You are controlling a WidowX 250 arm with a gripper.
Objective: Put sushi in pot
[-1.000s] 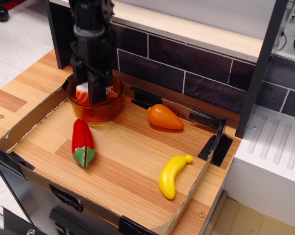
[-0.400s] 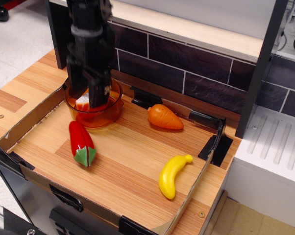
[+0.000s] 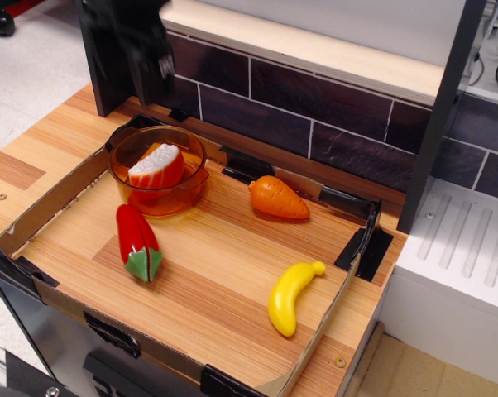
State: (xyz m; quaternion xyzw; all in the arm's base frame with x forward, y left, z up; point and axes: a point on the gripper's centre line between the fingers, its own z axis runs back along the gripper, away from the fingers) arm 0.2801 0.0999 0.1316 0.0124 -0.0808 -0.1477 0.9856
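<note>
The sushi (image 3: pixel 155 168), white rice-textured top with orange-red striped sides, lies tilted inside the translucent amber pot (image 3: pixel 188 188) at the back left of the tray. My gripper (image 3: pixel 148 68) is a dark, motion-blurred shape raised above and behind the pot, near the top left of the view. It is clear of the pot and of the sushi, holds nothing, and its jaws look parted.
A red pepper with a green stem (image 3: pixel 137 240) lies just in front of the pot. An orange carrot (image 3: pixel 278 198) and a yellow banana (image 3: pixel 290 296) lie to the right. A low cardboard wall (image 3: pixel 50 203) rings the wooden surface; a dark tiled wall (image 3: pixel 315 116) stands behind.
My gripper held the sushi down in the pot, let it go, then rose up and back. The sushi now lies free in the pot. The pot and pepper shifted slightly left.
</note>
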